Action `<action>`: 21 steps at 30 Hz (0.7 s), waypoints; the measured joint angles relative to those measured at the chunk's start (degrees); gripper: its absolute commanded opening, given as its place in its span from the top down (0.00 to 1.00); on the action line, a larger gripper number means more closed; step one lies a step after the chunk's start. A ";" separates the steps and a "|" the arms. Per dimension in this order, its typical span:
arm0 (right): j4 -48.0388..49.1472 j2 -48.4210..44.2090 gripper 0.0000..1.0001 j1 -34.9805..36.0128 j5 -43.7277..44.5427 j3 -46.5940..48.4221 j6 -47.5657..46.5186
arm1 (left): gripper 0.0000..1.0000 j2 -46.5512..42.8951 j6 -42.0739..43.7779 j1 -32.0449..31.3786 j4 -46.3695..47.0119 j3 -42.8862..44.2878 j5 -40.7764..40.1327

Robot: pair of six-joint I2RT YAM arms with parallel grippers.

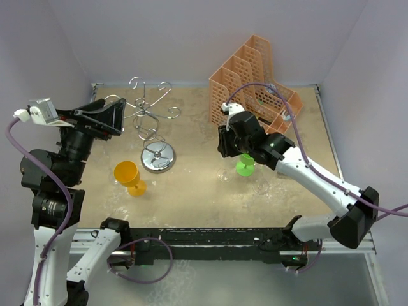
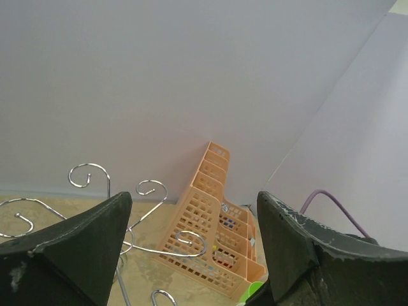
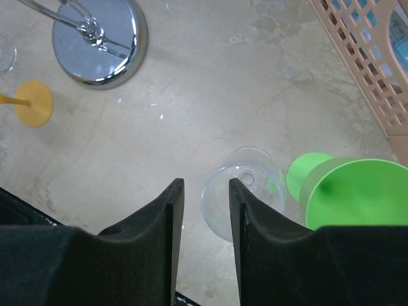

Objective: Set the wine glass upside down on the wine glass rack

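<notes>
The clear wine glass [image 3: 248, 182] stands upright on the table, seen from above just past my right fingertips; it shows faintly in the top view [image 1: 224, 173]. My right gripper [image 3: 206, 189] hovers over its left rim, jaws partly open and holding nothing; it also shows in the top view [image 1: 228, 148]. The silver wire rack [image 1: 148, 118] stands at centre left on its round shiny base [image 3: 99, 41]. Its curled hooks [image 2: 89, 173] show in the left wrist view. My left gripper [image 2: 191, 213] is wide open and empty, held up beside the rack's left side [image 1: 109, 118].
A green plastic goblet [image 3: 354, 191] stands right beside the clear glass [image 1: 245, 167]. An orange goblet [image 1: 129, 177] stands front left of the rack base. The orange mesh file organiser [image 1: 255, 83] stands at the back right, also seen from the left wrist [image 2: 213, 223].
</notes>
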 measured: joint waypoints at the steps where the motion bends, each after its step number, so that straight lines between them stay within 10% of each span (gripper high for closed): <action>1: -0.20 0.35 0.65 0.09 0.04 -0.20 0.04 | 0.24 -0.04 -0.11 0.00 0.15 0.00 0.11; 21: 1.51 2.49 0.89 2.54 2.47 -5.81 3.50 | 0.24 0.17 -0.22 0.00 1.03 0.55 2.58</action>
